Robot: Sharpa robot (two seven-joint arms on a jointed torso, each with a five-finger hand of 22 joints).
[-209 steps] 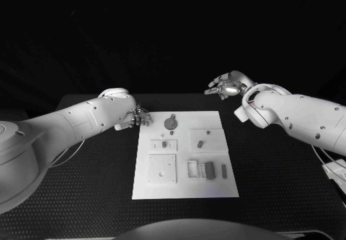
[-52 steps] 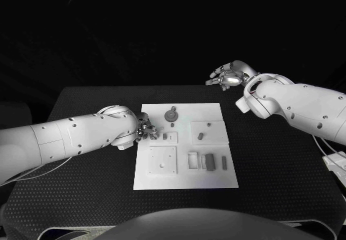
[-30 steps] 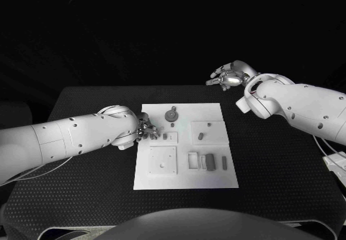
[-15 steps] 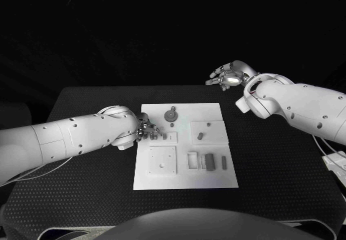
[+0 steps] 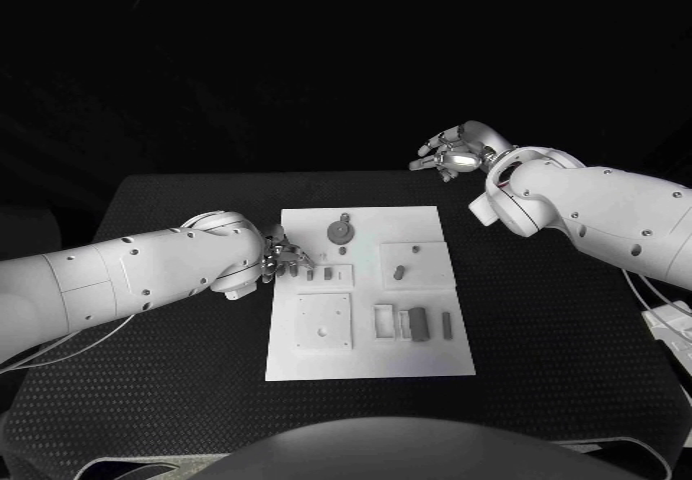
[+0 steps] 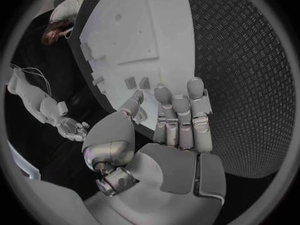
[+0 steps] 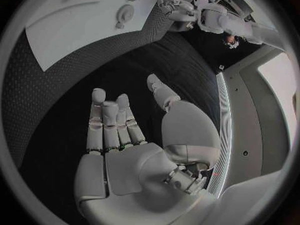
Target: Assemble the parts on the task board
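Observation:
The white task board (image 5: 368, 356) lies in the middle of the black table. On it are a round grey part with a knob (image 5: 342, 233), a small peg (image 5: 415, 248), a short grey piece (image 5: 397, 271), a square plate (image 5: 325, 320) and a dark block (image 5: 418, 322) beside a slim piece (image 5: 449, 321). My left hand (image 5: 284, 258) hovers at the board's left edge, fingers straight and empty (image 6: 178, 120). Two small parts (image 6: 136, 82) lie on the board (image 6: 144, 30) just beyond its fingertips. My right hand (image 5: 454, 152) is raised past the table's far right corner, spread and empty (image 7: 125, 130).
A white bracket (image 5: 385, 322) sits left of the dark block. Black table surface (image 5: 562, 330) runs wide on both sides of the board. The right wrist view looks across to the board (image 7: 69, 20) and my left hand (image 7: 181, 7).
My left hand has drawn back a little from over the board's left edge and its fingers have straightened. The right hand has stayed in place.

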